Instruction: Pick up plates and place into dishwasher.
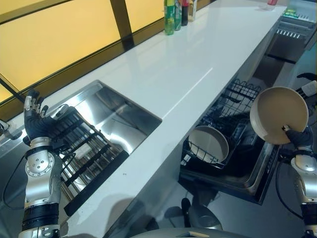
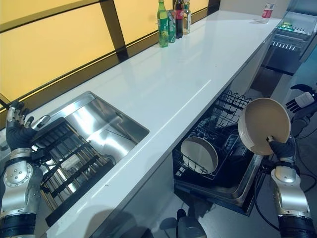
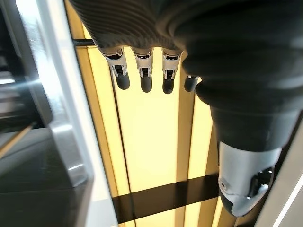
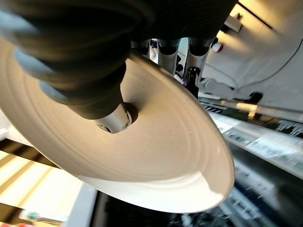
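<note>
Beige plate (image 1: 279,115) is up in the air at the right edge of the frame, tilted near upright, concave face toward the camera, above the outer edge of the open dishwasher (image 1: 247,173). Right hand (image 1: 298,137) pinches it at the lower rim; in the right wrist view the thumb (image 4: 113,118) presses on the plate face and the fingers go behind the rim, so the hand is clamped on the plate.

Second plate (image 1: 208,144), white-ish, already stands on edge in the dishwasher's lower black wire rack (image 1: 225,126), lower centre-right of the frame, below and left of the held plate. The two plates are apart, not touching.

Dishwasher sits under the long white countertop (image 1: 183,74), which runs diagonally from lower left to upper right. Steel sink (image 1: 116,116) is set in the countertop at left of centre; a black dish rack (image 1: 81,148) lies across its left part.

Left hand (image 1: 35,119) is at the far left of the frame, raised upright beside the dish rack's left end, holding nothing. Left wrist view shows its fingers (image 3: 144,78) straight and slightly apart, pointing at the yellow window panels (image 1: 54,34).

Green and dark bottles (image 2: 171,20) stand grouped at the top centre of the frame on the back of the countertop. A small red-and-white container (image 2: 267,12) stands at the countertop's far end, upper right.
</note>
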Robot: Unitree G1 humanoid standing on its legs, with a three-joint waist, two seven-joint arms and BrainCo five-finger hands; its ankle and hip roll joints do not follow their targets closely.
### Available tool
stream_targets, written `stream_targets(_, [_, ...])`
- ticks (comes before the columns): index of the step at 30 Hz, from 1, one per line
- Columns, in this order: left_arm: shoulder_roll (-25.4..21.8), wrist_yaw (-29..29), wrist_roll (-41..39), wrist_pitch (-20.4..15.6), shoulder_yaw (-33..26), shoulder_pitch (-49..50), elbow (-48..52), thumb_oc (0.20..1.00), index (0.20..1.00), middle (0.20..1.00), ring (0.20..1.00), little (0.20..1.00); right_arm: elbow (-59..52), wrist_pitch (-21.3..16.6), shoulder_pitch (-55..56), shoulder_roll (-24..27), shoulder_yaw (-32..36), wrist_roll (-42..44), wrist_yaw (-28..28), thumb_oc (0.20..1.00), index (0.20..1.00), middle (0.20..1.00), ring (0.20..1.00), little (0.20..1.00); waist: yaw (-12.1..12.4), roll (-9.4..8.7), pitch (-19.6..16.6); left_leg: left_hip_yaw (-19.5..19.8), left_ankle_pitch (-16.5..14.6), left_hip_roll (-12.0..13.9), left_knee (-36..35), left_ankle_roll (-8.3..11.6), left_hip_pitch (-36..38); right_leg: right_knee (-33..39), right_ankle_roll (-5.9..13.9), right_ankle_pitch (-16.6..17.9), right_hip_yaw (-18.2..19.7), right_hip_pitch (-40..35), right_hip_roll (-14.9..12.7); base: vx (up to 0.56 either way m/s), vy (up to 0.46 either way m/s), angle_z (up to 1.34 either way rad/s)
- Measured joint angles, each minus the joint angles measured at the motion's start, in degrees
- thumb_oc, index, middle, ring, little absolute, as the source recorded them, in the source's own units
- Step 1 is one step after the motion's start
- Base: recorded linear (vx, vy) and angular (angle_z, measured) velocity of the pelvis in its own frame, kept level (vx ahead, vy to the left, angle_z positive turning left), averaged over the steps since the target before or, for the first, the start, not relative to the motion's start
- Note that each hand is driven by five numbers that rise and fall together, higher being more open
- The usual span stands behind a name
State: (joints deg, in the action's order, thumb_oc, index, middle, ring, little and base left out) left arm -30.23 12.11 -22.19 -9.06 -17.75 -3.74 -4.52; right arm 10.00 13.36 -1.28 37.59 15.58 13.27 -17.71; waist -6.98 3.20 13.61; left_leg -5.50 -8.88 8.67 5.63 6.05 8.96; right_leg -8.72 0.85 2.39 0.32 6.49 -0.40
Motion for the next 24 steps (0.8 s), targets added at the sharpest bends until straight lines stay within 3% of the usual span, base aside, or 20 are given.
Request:
stream_targets(5, [-2.6,3.2,-0.1,0.8,3.7,-1.0,0.0,1.0,1.0,1.0,1.0,1.0,2.7,0.5,-2.3,2.2,-1.1,-1.1,-0.6,0.2,0.2,0.2,0.2,0.2,0.7,0.46,2.6,1.8,0.5,-0.3,1.9,0.77,-5.3,2.5,-0.03,2.3,-0.1,2.2,-0.3,-0.21,-0.023,0.15])
stream_targets(8, [-2.9,5.2,-1.7,0.7,5.0,-3.7,0.0,1.0,1.0,1.0,1.0,1.0,5.7,0.6,-6.9,4.1,-3.5,-2.5,-0.8,0.2,0.2,0.2,0.2,0.2,0.7,0.86,6.0,2.7,1.0,-1.0,2.9,1.09,-8.7,4.0,0.09,3.9,-0.7,3.8,-1.2,-0.09,-0.029,0.14])
stream_targets(13, [-4.0,7.1,-1.8,0.7,7.3,-8.0,0.0,1.0,1.0,1.0,1.0,1.0,11.6,0.3,-12.3,5.8,-9.9,-2.6,1.4,0.2,0.2,0.2,0.2,0.2,1.4,1.12,8.4,4.1,1.3,-0.9,3.1,1.42,-10.5,5.3,-0.3,4.6,-1.9,4.4,-1.3,-0.07,-0.068,0.13])
stream_targets(17, [-5.4,7.8,-1.8,0.5,7.8,-10.9,-0.1,1.0,1.0,1.0,1.0,1.0,15.5,-2.1,-17.3,7.8,-12.3,-3.0,3.0,0.2,0.2,0.2,0.2,0.2,1.9,1.17,9.4,4.8,1.3,-0.9,3.7,1.55,-12.4,5.8,-0.43,5.1,-2.8,5.7,-1.4,-0.07,-0.083,0.11])
stream_targets(24, [-7.6,8.4,-1.8,0.4,9.5,-14.9,-1.4,1.0,1.0,1.0,1.0,1.0,18.9,-3.4,-23.0,13.0,-18.6,-12.7,4.1,0.2,0.2,0.2,0.2,0.2,3.4,1.14,12.6,5.9,1.4,-0.6,4.5,1.74,-14.4,6.1,-0.56,5.2,-4.5,6.1,-1.5,-0.04,-0.085,0.12])
